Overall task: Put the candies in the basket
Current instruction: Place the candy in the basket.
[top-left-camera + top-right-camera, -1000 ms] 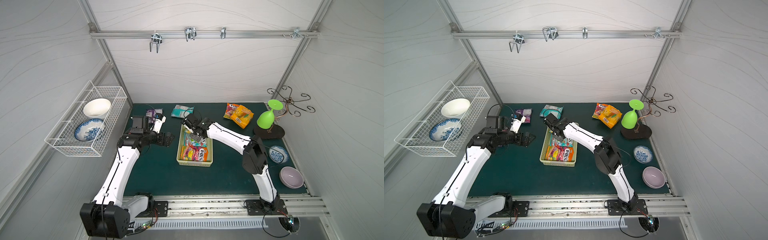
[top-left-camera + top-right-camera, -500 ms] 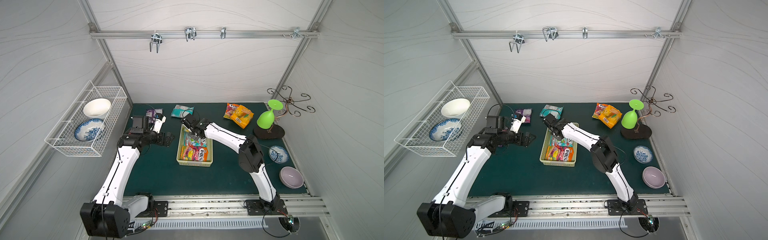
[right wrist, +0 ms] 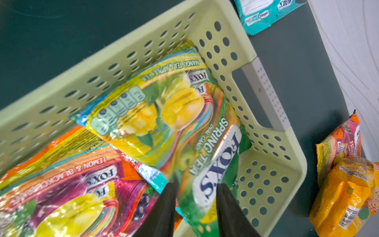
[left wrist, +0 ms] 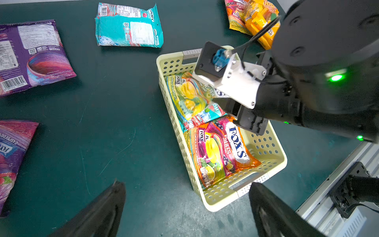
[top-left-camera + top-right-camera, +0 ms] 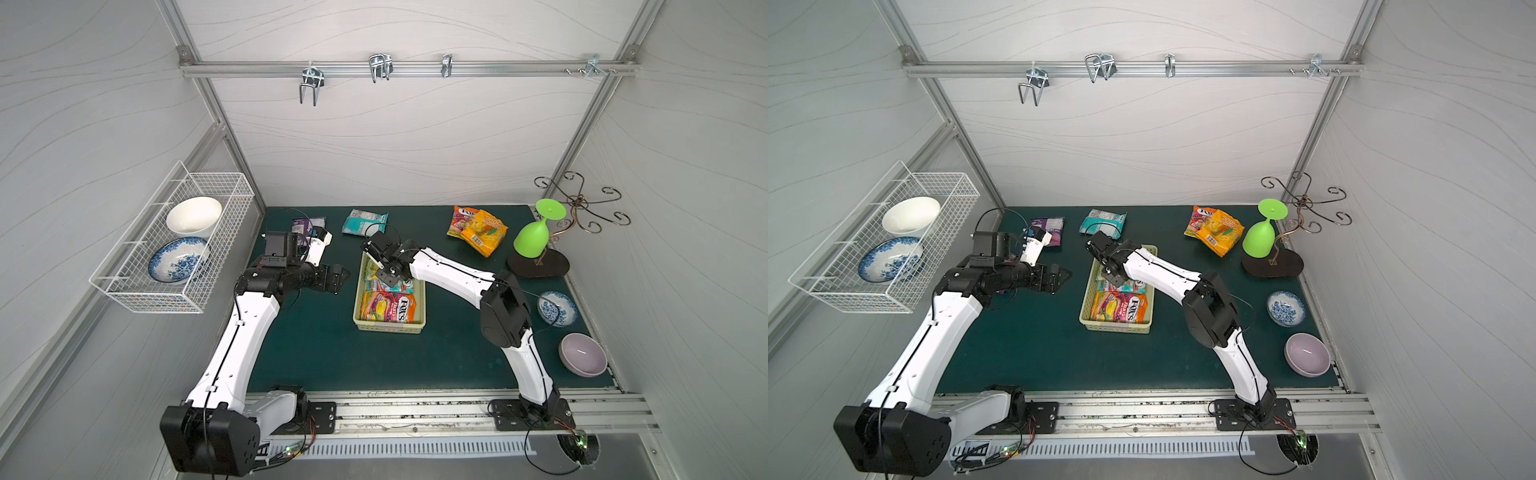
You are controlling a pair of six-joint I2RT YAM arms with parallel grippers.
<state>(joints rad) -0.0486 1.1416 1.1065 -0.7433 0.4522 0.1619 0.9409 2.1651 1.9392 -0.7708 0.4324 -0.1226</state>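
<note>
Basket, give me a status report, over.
Left gripper open, empty, beside basket. Right gripper jaws parted over Spring Tea bag, lying in basket with two others. Five candies out on mat. Nothing seen in the way.

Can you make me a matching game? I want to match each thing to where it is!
Things:
1. teal bag
2. Spring Tea bag
3. white bowl
4. green glass

Places:
a. in the wire rack
b. in the pale basket
c. upside down, at the dark stand
d. flat on the green mat

Pairs: 1-d, 2-b, 3-a, 4-c
</note>
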